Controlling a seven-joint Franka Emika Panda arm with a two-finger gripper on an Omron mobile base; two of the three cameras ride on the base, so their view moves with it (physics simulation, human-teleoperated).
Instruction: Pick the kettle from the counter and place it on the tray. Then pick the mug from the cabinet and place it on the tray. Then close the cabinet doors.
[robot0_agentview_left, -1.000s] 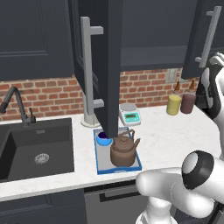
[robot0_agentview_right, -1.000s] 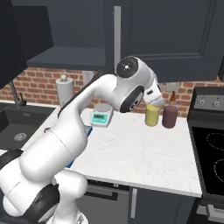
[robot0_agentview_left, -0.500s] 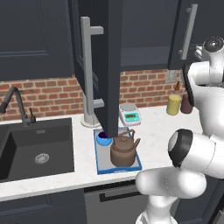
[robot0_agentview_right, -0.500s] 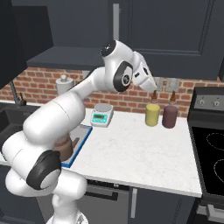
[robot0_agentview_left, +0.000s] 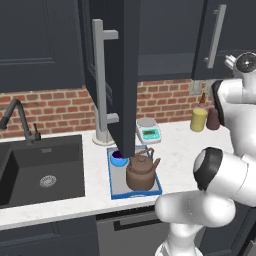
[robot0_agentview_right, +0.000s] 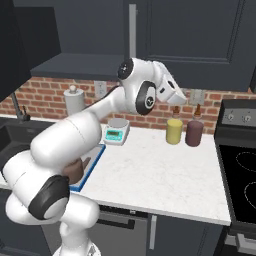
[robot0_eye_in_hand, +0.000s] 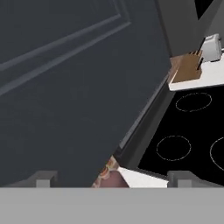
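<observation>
base views flank counter (robot0_agentview_left: 175, 145), hand view near cabinet door (robot0_eye_in_hand: 65, 87)

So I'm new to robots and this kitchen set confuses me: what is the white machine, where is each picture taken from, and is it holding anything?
It is a white robot arm on a driving base. Two pictures come from cameras on the base, behind it to left and right; the third looks along its hand, now facing a navy cabinet door. On the counter a blue-rimmed tray carries the brown kettle and blue mug; behind it stand a scale and two canisters. The hand is open and holds nothing.
</observation>
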